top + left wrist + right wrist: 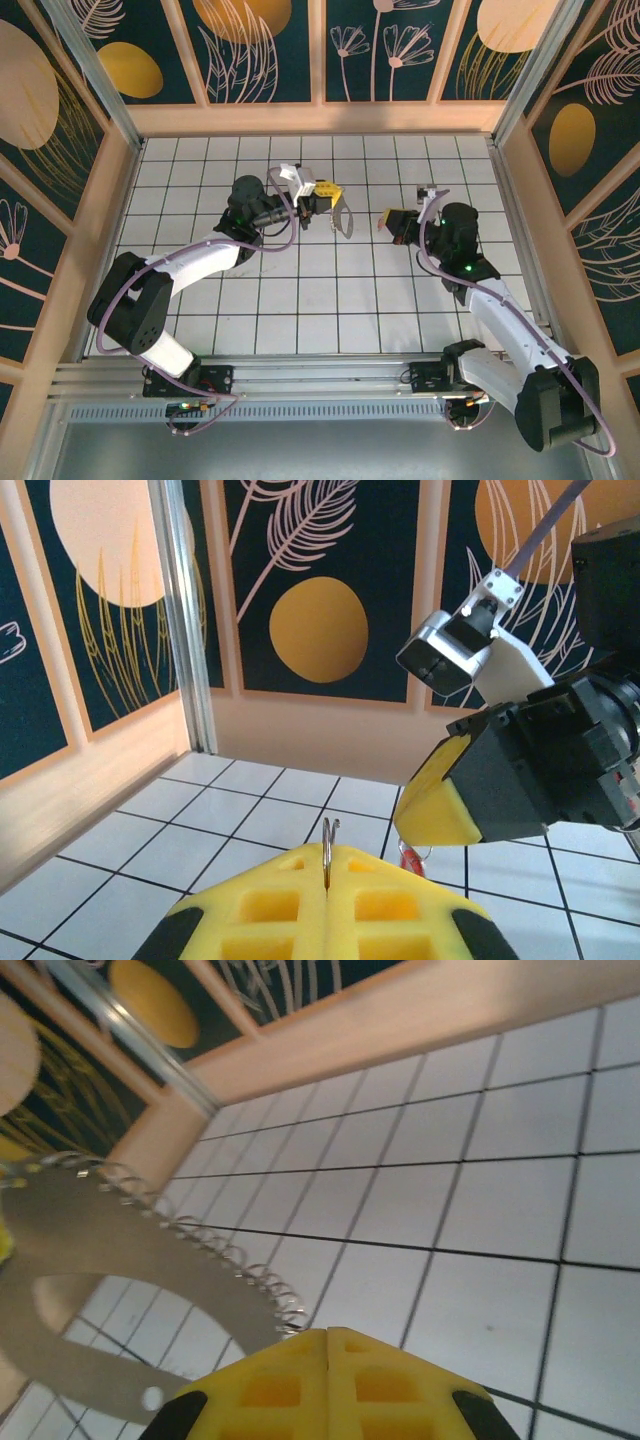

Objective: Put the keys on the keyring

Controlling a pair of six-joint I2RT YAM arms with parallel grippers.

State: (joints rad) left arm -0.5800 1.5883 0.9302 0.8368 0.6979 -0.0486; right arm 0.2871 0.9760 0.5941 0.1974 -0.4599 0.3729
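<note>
My left gripper (328, 885), bottom middle of the frame, squeezes the ring (329, 840); my right gripper (420, 825), just right of it, pinches the red key (410, 858).

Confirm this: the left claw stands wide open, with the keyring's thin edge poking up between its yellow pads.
Wrong: the left claw is shut, clamped on the keyring, whose thin edge does poke up between its yellow pads. The left wrist view shows it.
</note>
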